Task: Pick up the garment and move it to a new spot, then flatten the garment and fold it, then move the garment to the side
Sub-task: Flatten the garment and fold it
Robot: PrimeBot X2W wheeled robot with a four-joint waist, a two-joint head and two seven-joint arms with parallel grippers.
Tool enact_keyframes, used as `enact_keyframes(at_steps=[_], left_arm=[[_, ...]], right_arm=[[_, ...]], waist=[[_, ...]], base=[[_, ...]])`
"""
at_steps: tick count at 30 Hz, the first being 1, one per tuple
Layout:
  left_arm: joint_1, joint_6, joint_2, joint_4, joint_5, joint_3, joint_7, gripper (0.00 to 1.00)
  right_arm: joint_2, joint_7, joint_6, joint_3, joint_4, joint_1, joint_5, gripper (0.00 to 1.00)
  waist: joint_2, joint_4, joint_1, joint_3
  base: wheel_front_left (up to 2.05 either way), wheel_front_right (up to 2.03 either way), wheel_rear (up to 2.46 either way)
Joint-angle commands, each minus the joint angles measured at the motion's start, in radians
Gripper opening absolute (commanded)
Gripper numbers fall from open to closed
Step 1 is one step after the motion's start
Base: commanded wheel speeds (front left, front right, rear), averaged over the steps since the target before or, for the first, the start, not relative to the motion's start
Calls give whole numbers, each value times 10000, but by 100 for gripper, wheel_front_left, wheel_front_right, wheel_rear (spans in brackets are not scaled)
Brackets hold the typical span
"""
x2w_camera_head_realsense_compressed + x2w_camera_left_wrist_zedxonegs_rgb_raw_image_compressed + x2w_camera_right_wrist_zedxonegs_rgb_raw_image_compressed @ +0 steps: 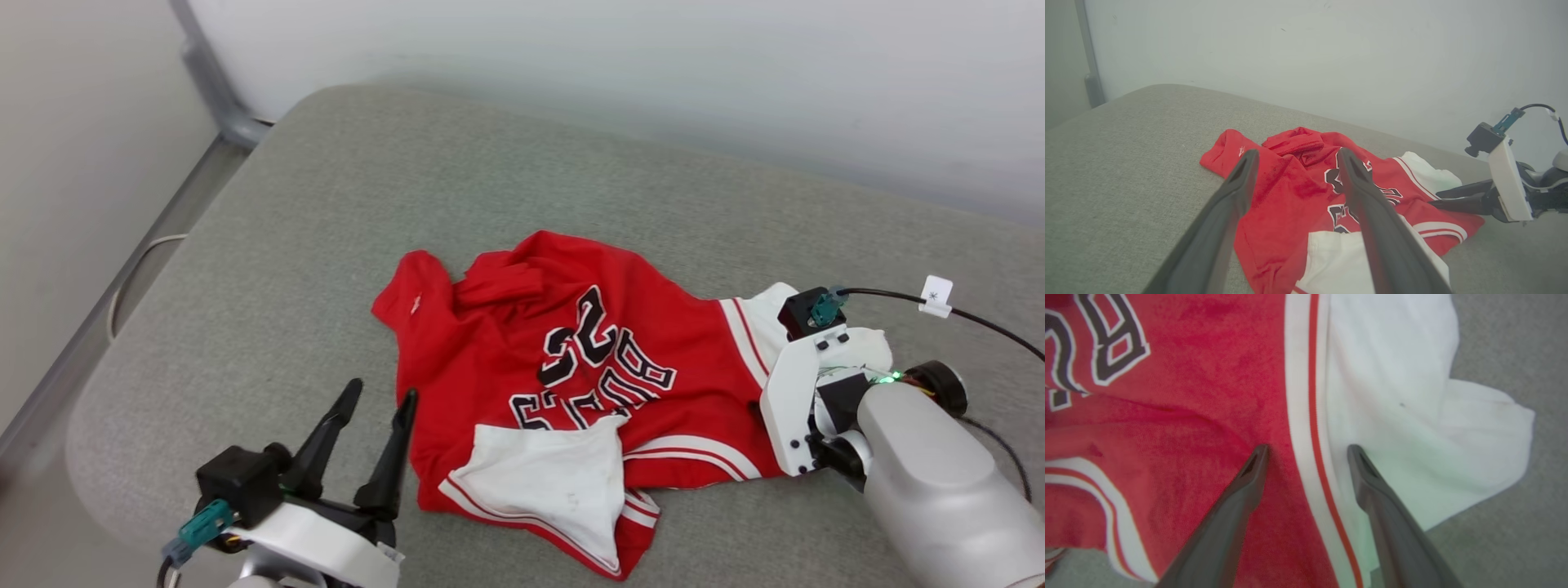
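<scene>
The garment (571, 367) is a red jersey with white sleeves, lying crumpled on the grey cushioned surface (326, 204), black outlined letters and number facing up. One white sleeve is folded over its near edge. My left gripper (380, 392) stands open just left of the garment's near-left edge, nothing between its fingers. In the left wrist view the garment (1290, 192) lies beyond my open left gripper (1296, 157). My right gripper (1306, 451) is open, pointing down at the garment (1188, 416), straddling the striped trim where red body meets white sleeve. Its wrist mount (796, 400) hides the fingers in the head view.
A pale wall (653, 73) runs behind the cushioned surface. A grey metal frame bar (212, 90) and a thin cable (135, 269) lie off the left edge. A black cable with a white tag (936, 296) trails from my right wrist. Bare cushion lies left of and behind the garment.
</scene>
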Motion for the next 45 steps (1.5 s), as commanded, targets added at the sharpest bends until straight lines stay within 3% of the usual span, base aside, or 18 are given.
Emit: enact_keyframes(at_steps=[1,2,3,4,5,10,20,28,32,33,35,36,37,38,45], left_arm=[[-169,-24,-45,25,-28,-48,-21,100],[-229,-24,-76,58,-33,-141,-22,100],[-282,-24,-122,93,-87,-254,-21,100],[-327,-24,-151,120,-116,-338,-21,100],[-382,-24,-167,143,-116,-367,-21,100],[-468,-24,-182,236,-101,-379,-21,100],[-341,-24,-263,155,-178,-127,-21,100],[-515,-24,-341,329,-225,-313,-22,100],[-517,-24,-378,443,-292,-337,-22,100],[-520,-24,-385,465,-301,-352,-22,100],[-523,-24,-348,567,-307,-423,-21,100],[-551,-24,-330,600,-306,-428,-22,100],[-563,-24,-319,632,-321,-433,-21,100],[-499,-24,-256,686,-357,-407,-22,100],[-59,-24,-43,662,-358,-50,-21,100]], right_arm=[[-5,83,-8,156,208,-22,-87,100],[-56,106,-8,245,432,-41,-154,100],[-106,101,-8,239,659,-64,-171,80],[-144,100,-9,254,883,-103,-231,23],[-179,115,-14,352,1052,-140,-319,0],[-392,-190,-17,427,1365,-617,-249,0],[-1458,-777,-15,217,1114,-1150,391,0],[-2786,-689,-14,-473,1742,-475,310,0],[-2918,-863,-12,-951,1959,185,492,0],[-2943,-1045,-12,-1087,2016,349,496,5],[-2902,-1323,-14,-1342,2177,623,503,27],[-2868,-1567,-15,-1483,2219,677,480,32],[-2767,-1742,-14,-1604,2237,733,471,58],[-2529,-1974,-6,-1785,2270,810,525,100],[-2422,-4035,-11,-2464,1348,906,689,100]], waist=[[0,215,0,84],[0,269,0,115],[0,311,0,140],[0,330,0,155],[0,335,0,176],[0,33,0,223],[0,-1099,0,218],[0,-1548,0,237],[0,-1658,0,265],[0,-1680,0,282],[0,-1719,0,306],[0,-1732,0,314],[0,-1743,0,301],[0,-1786,0,237],[0,-2107,0,-143]], base=[[0,0,0],[0,0,0],[0,0,0],[0,0,0],[0,0,0],[0,0,0],[0,0,0],[0,0,0],[0,0,0],[0,0,0],[0,0,0],[0,0,0],[0,0,0],[0,0,0],[0,0,0]])
